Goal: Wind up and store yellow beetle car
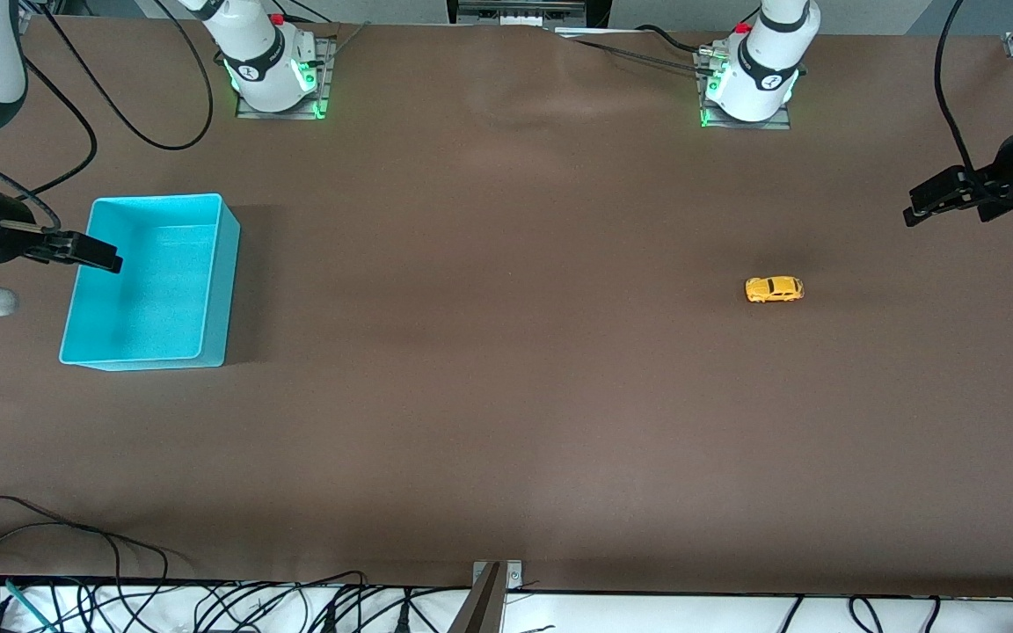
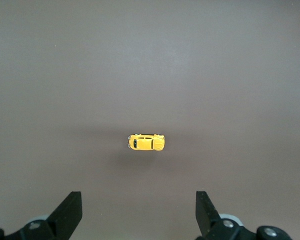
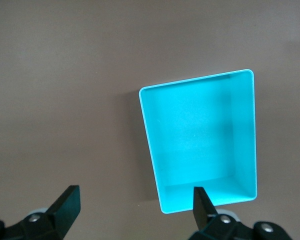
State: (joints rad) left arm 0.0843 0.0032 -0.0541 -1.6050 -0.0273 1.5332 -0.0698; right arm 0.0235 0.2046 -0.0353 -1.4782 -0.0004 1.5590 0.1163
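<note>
The yellow beetle car (image 1: 774,289) stands alone on the brown table toward the left arm's end. It also shows in the left wrist view (image 2: 146,142). My left gripper (image 1: 918,207) is open and empty, up in the air over the table edge at the left arm's end, apart from the car; in its own view (image 2: 139,212) the car lies ahead of the fingers. The turquoise bin (image 1: 151,280) is empty, toward the right arm's end. My right gripper (image 1: 102,256) is open and empty, over the bin's outer rim (image 3: 160,200).
Cables lie along the table's near edge (image 1: 207,607) and near the right arm's base (image 1: 128,132). A metal bracket (image 1: 493,598) stands at the middle of the near edge. The arm bases (image 1: 748,88) stand at the table's farthest edge.
</note>
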